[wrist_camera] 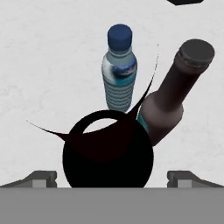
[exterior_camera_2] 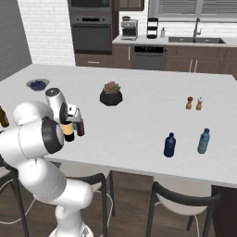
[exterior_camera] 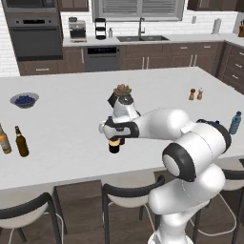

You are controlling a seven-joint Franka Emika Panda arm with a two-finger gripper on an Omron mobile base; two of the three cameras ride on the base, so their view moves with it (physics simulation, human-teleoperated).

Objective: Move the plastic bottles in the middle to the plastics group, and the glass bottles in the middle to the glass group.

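the two-finger gripper (wrist_camera: 111, 178) is held wide open around the neck of the tall near-black wine bottle (wrist_camera: 108, 151), gripping nothing. the slim light-blue plastic bottle (wrist_camera: 119, 72) and dark maroon-brown glass bottle (wrist_camera: 173, 96) are seen just beside it, near the white island countertop's (exterior_camera: 71, 109) front edge.

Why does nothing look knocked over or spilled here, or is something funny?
Nothing stands out. The wine bottle, the maroon-brown bottle and the small light-blue bottle all stand upright, close together on the white counter. The gripper is down around the wine bottle's neck, jaws open. Nothing is spilled or tipped.
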